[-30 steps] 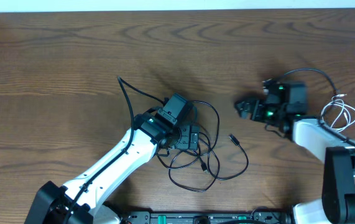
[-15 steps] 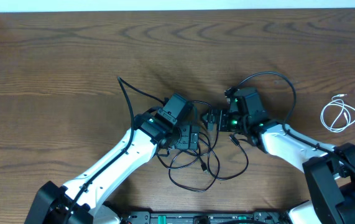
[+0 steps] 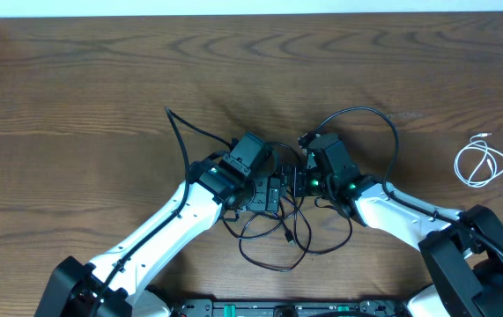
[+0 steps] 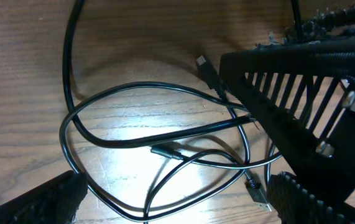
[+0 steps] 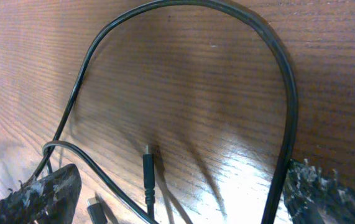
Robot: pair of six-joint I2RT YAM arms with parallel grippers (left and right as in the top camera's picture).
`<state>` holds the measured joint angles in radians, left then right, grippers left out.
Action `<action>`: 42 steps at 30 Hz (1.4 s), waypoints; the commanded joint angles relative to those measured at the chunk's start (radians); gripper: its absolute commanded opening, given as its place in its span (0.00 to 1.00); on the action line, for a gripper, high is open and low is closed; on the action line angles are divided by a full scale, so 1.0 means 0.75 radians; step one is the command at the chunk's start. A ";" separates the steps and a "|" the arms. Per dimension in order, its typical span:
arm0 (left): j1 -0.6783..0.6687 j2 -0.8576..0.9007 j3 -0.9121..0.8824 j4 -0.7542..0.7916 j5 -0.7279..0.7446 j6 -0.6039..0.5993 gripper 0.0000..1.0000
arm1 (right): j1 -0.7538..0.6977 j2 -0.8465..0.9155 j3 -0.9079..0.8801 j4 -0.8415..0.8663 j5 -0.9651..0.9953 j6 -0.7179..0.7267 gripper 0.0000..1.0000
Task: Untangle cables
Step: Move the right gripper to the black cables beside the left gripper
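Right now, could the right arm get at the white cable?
Probably yes: the white cable lies alone on the table on that arm's side, and the right hand is open, holding nothing.

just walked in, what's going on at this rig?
Two arms are untangling cables. The left gripper and right gripper, both open, hang over the black cables tangled in the middle of the table. Neither grips one yet. The white cable lies coiled by itself at the far right.

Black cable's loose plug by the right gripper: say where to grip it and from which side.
Grip the stiff plug just behind its tip, coming straight down: it lies flat with bare table either side, between the right gripper's open fingers.
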<state>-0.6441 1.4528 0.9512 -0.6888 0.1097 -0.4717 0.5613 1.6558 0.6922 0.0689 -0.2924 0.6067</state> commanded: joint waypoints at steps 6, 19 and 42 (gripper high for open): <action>-0.001 -0.004 0.020 0.006 0.002 0.010 0.98 | 0.022 0.033 -0.030 -0.011 -0.009 0.034 0.99; -0.001 -0.004 0.020 0.006 0.002 0.010 0.98 | 0.022 0.033 -0.030 -0.012 -0.081 0.033 0.99; -0.001 -0.004 0.020 0.022 0.002 0.010 0.98 | 0.020 0.033 -0.030 0.000 -0.066 0.033 0.01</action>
<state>-0.6449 1.4528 0.9512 -0.6830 0.1062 -0.4706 0.5728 1.6756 0.6758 0.0669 -0.3344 0.6327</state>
